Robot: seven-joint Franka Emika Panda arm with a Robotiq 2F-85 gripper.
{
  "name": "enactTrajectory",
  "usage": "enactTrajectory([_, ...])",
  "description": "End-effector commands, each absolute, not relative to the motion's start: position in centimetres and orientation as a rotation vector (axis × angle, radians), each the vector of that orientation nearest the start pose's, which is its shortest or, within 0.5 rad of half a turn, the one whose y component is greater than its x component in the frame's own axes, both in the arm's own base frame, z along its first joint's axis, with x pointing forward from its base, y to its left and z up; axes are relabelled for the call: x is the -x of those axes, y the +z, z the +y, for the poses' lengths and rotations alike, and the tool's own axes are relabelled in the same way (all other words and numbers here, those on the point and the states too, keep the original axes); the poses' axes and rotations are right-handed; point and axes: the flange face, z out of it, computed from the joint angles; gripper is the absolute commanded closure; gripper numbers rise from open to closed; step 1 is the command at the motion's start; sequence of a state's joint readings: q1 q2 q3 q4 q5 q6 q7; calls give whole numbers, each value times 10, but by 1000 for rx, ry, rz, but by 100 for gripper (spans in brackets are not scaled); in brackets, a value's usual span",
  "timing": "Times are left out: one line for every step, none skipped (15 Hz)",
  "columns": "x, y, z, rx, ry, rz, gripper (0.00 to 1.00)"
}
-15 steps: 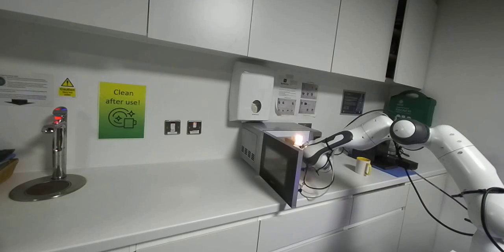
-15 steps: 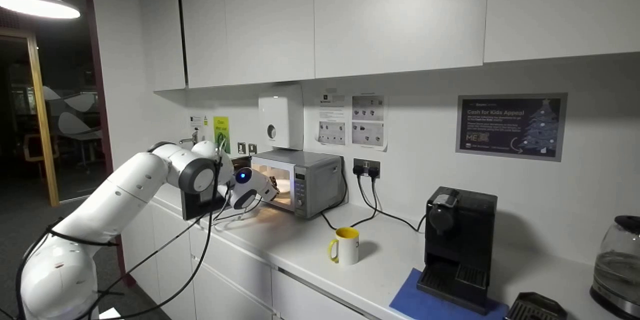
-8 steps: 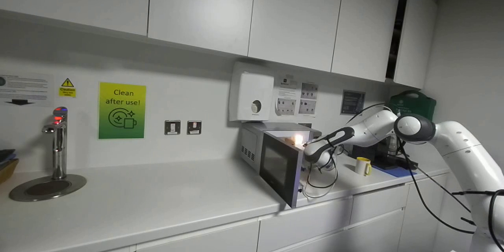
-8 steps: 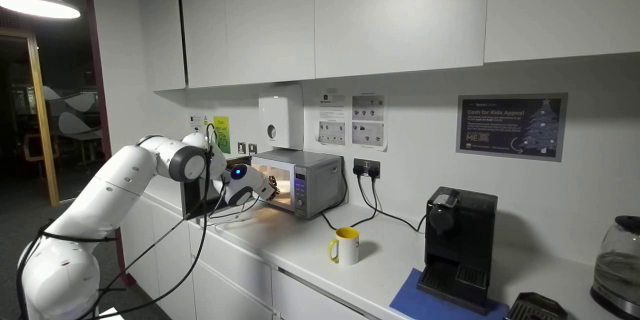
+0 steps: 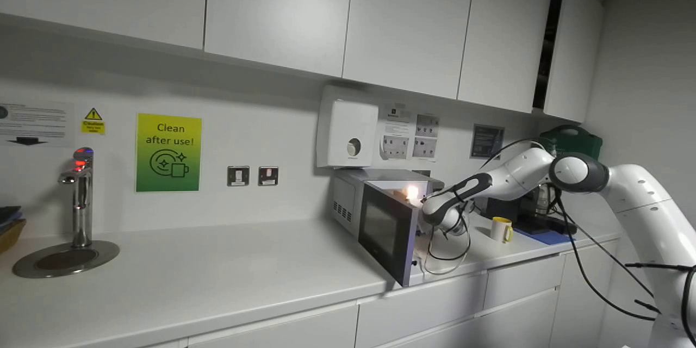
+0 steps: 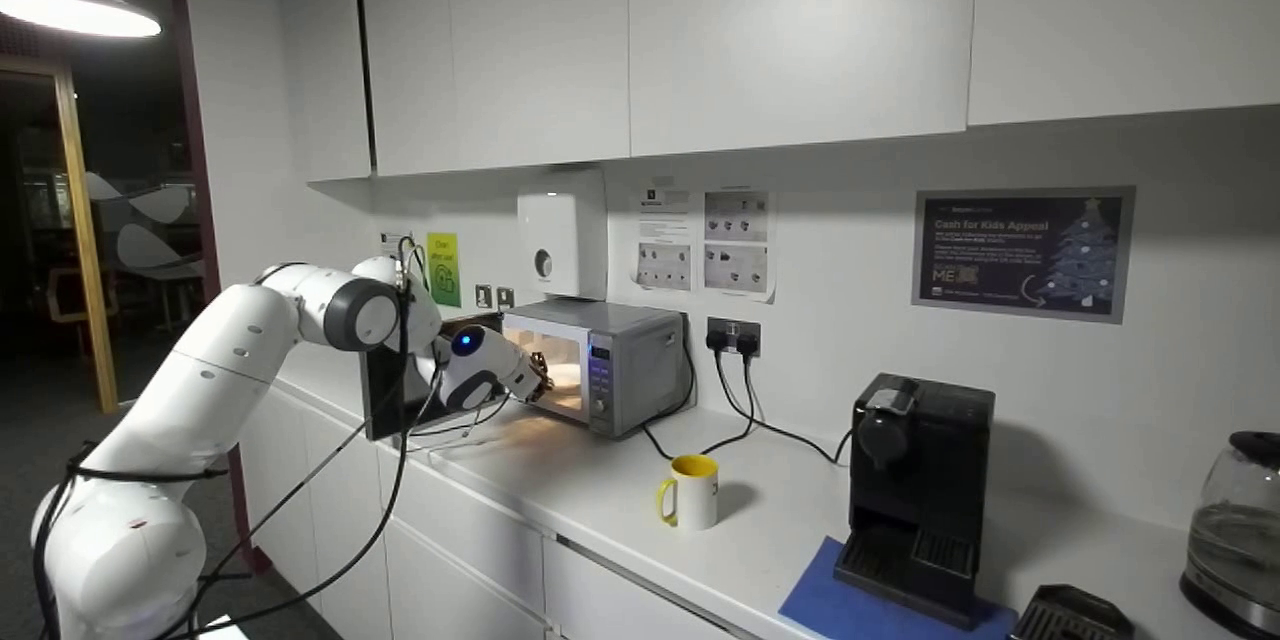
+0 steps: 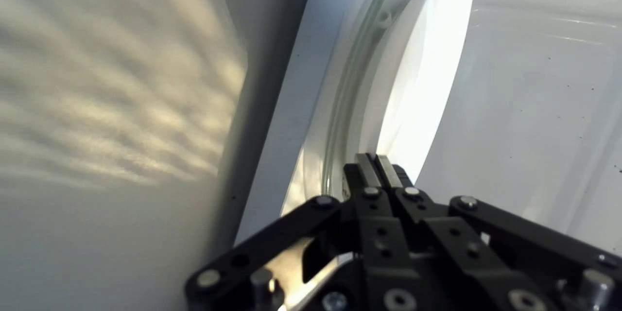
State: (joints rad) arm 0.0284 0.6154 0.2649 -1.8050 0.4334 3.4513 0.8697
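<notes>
My gripper (image 7: 373, 157) is shut on the rim of a white dish (image 7: 437, 58), a bowl or a plate, inside the lit microwave. The rim runs in between the two fingertips. A glass turntable (image 7: 336, 131) shows beside the dish in the wrist view. In an exterior view my gripper (image 6: 542, 378) is at the mouth of the grey microwave (image 6: 645, 355), with part of the dish (image 6: 567, 379) visible behind it. The microwave door (image 5: 385, 228) stands wide open and hides the fingers in the other exterior view.
A white and yellow mug (image 6: 694, 497) stands on the counter (image 6: 600, 490) in front of the microwave. A black coffee machine (image 6: 920, 480) stands on a blue mat (image 6: 815, 590). A glass jug (image 6: 1235, 530) is at the far right. Loose cables (image 5: 448, 255) hang from the arm near the door.
The arm and gripper have moved back slightly, away from the microwave, and the elbow has shifted outward toward the base. The door, microwave and mug have not moved.
</notes>
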Motion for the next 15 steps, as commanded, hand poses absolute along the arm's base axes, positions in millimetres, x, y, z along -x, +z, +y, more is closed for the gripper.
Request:
enactTrajectory([-663,353,119,1882,-932,1281,99])
enactTrajectory([-661,356,119,1881,-935,1281,99])
enactTrajectory([-659,358,119,1883,-938,1280,99])
enactTrajectory([-657,360,118,1883,-943,1280,99])
enactTrajectory([-656,362,117,1882,-947,1281,99])
enactTrajectory([-655,364,117,1882,-952,1280,99])
enactTrajectory([-655,366,116,1882,-957,1277,99])
enactTrajectory([-654,368,116,1882,-961,1277,99])
enactTrajectory([-668,349,121,1894,-923,1278,99])
enactTrajectory([-668,348,121,1896,-921,1279,98])
enactTrajectory([-668,345,121,1900,-917,1282,98])
enactTrajectory([-668,341,121,1905,-912,1285,98])
enactTrajectory([-668,338,121,1908,-909,1286,98])
enactTrajectory([-668,337,121,1910,-908,1287,98])
enactTrajectory([-668,336,121,1910,-907,1288,98])
